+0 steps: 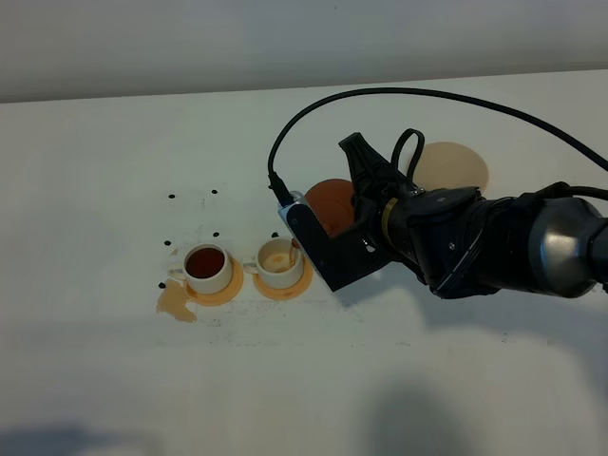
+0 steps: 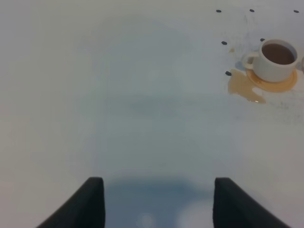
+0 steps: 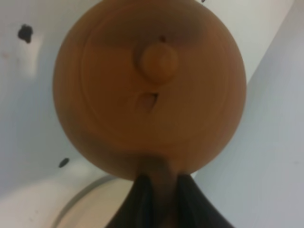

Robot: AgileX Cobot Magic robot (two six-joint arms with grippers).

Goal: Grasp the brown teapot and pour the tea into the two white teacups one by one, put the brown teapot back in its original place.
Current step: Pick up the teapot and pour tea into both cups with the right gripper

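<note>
My right gripper [image 1: 353, 213] is shut on the handle of the brown teapot [image 1: 327, 201] and holds it above the table, just right of the two white teacups. The right wrist view shows the teapot [image 3: 149, 90] from above with its knobbed lid, the fingers [image 3: 142, 199] pinching the handle. The left teacup [image 1: 207, 266] is full of dark tea. The right teacup [image 1: 277, 261] shows only a tan-stained inside. Both stand on orange coasters. The cream saucer [image 1: 454, 166] lies bare behind the arm. My left gripper [image 2: 156, 204] is open and empty over bare table, with the full cup [image 2: 277, 58] far off.
A tan puddle of spilled tea [image 1: 176, 304] lies by the left coaster and also shows in the left wrist view [image 2: 242, 86]. Small black marks [image 1: 171, 197] dot the white table around the cups. A black cable [image 1: 313, 104] arcs over the right arm.
</note>
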